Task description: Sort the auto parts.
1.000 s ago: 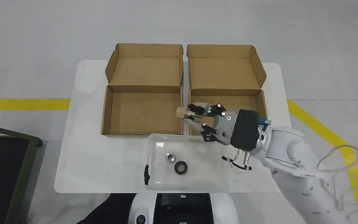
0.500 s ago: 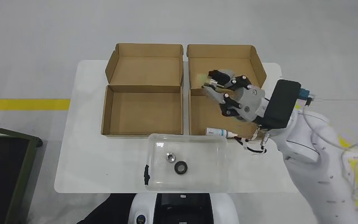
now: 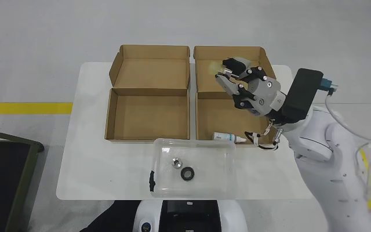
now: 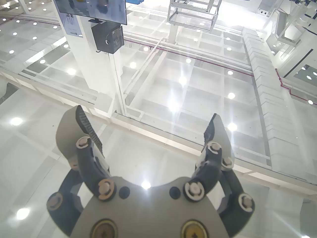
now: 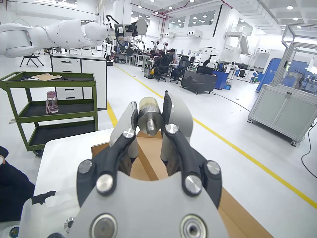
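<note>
One auto part (image 5: pixel 148 120) clamped between the toothed fingers (image 5: pixel 169 107) of the right gripper (image 5: pixel 149 100): a short metal cylinder with a threaded stud at the end nearer the wrist camera and a pale yellowish cap at the far end. From the top view, held up in the air over the middle of the right box's folded-back lid. On the near side of that same box, against the front wall, a small white tube-shaped part (image 3: pixel 224 137) lying flat. Just beside it, a narrow gap between them, the left box (image 3: pixel 148 116), lid folded back too, brown floor bare. In front of both boxes, nearer the robot, a clear bin (image 3: pixel 194 141) with two small pieces close together but apart: a silver metal ring (image 3: pixel 175 163) and a black ring (image 3: pixel 187 173). On the bin's left end wall, a strip of black tape (image 3: pixel 152 180). Under everything, a white table (image 3: pixel 87 145) with rounded corners. Away from the work, the left gripper (image 4: pixel 148 122) aimed up at the ceiling, jaws spread wide apart with nothing between them.
</note>
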You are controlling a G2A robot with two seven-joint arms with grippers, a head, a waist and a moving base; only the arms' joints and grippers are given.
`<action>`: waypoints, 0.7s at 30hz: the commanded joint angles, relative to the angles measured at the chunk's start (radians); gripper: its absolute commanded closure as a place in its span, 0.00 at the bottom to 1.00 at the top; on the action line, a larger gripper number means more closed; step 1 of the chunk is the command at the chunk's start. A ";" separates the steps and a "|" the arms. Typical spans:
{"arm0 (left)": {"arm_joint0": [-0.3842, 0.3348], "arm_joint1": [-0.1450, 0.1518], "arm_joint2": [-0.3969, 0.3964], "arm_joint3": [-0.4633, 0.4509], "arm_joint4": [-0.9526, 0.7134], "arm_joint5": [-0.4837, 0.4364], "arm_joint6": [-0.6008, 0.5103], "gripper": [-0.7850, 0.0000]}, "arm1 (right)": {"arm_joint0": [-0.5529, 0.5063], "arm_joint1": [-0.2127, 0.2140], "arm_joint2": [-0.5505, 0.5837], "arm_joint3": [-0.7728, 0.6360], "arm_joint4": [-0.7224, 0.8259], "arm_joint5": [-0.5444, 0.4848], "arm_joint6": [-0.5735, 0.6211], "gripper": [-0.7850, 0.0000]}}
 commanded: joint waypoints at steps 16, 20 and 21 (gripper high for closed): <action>0.000 0.000 0.000 0.000 0.000 0.000 0.000 0.00 | -0.010 -0.013 -0.111 0.227 -0.021 -0.028 0.116 1.00; 0.000 0.000 0.000 0.000 0.000 0.000 0.000 0.00 | -0.007 -0.016 -0.133 0.289 -0.062 -0.021 0.148 1.00; 0.000 0.000 0.000 0.000 0.000 0.000 0.000 0.00 | -0.007 -0.016 -0.137 0.303 -0.070 -0.017 0.155 1.00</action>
